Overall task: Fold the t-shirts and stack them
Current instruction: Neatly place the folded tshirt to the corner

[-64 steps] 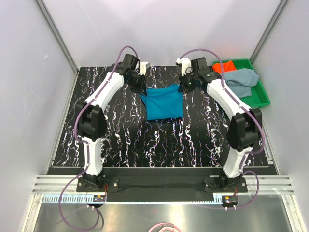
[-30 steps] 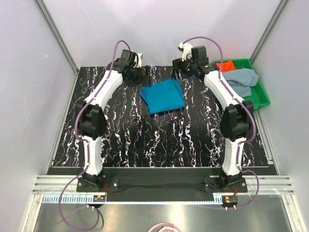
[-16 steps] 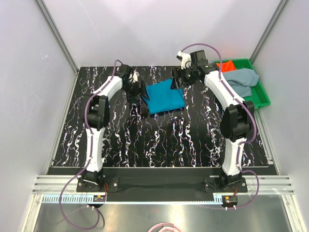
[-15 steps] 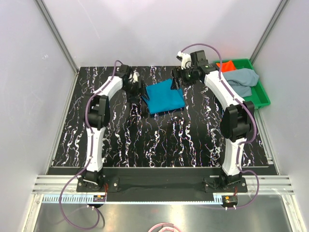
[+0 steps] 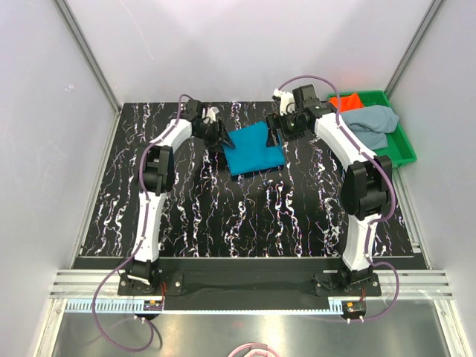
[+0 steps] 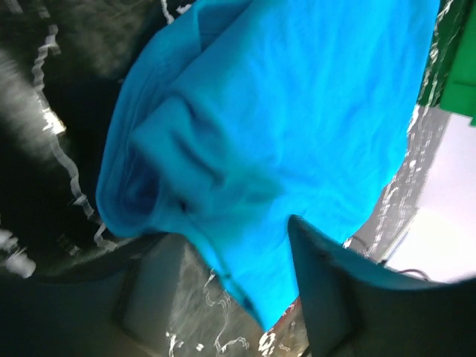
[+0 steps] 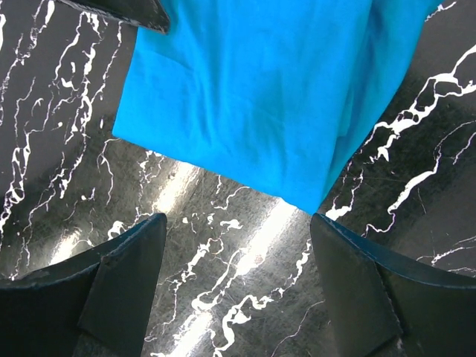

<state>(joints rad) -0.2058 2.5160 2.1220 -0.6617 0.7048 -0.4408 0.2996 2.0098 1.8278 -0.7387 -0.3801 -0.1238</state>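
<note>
Top external view: the folded teal shirt [image 5: 254, 149] lies flat at the far middle of the table [image 5: 223, 216], with my claws on either side of it. My left claw [image 6: 223, 245] is spread wide at its left edge, bunched cloth reaching between the fingers, ungripped. My right claw [image 7: 238, 219] is spread too, over its right corner. The orange shirt [image 5: 348, 101] and grey shirt [image 5: 375, 123] sit in the green tray [image 5: 402, 154].

Bright even light, table [image 7: 182, 186] glare, left-wrist view seemingly blurred
</note>
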